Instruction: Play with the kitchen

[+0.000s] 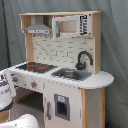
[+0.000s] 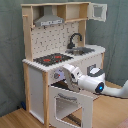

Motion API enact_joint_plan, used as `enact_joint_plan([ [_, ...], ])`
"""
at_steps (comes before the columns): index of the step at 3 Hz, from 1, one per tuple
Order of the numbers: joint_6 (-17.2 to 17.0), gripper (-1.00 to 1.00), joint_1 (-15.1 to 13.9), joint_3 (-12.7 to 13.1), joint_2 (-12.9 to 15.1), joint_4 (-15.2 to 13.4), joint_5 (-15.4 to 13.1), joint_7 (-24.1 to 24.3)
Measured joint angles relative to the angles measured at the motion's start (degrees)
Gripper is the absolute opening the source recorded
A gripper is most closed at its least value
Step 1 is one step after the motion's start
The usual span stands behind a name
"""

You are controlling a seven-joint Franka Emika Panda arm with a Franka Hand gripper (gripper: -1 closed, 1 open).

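The kitchen point(image 1: 60, 70) point(image 2: 60, 50) is a tall toy of light wood and white panels, with a red-ringed black hob point(image 1: 35, 66) point(image 2: 52, 58), a black tap point(image 1: 83, 59) point(image 2: 75, 39), a sink point(image 1: 71, 74) and a grey hood point(image 2: 49, 21). Its oven door point(image 2: 72, 105) hangs open and swung out sideways in the second exterior view. My gripper point(image 2: 67, 75) is at the knob panel just below the hob, above the open door. In the first exterior view only the white arm point(image 1: 6, 90) shows, at the first exterior view's left edge.
The upper cabinet door point(image 2: 99, 11) point(image 1: 67, 26) stands swung open. A grey curtain point(image 2: 117, 35) hangs behind the kitchen. The floor point(image 2: 15, 119) is wood. The arm's white and grey body point(image 2: 97, 82) reaches in from the second exterior view's right.
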Motion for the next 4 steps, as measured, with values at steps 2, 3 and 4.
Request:
enact_joint_plan([
  [2,-3.14,1.0,-3.89,1.51,0.02,6.11,0.41,-1.78],
  [3,-6.1,1.0,-5.34,2.0,0.08,8.18,1.07,-0.72],
  [4,-6.13,-1.0,-5.34,2.0,0.08,8.2,1.07,-0.72],
])
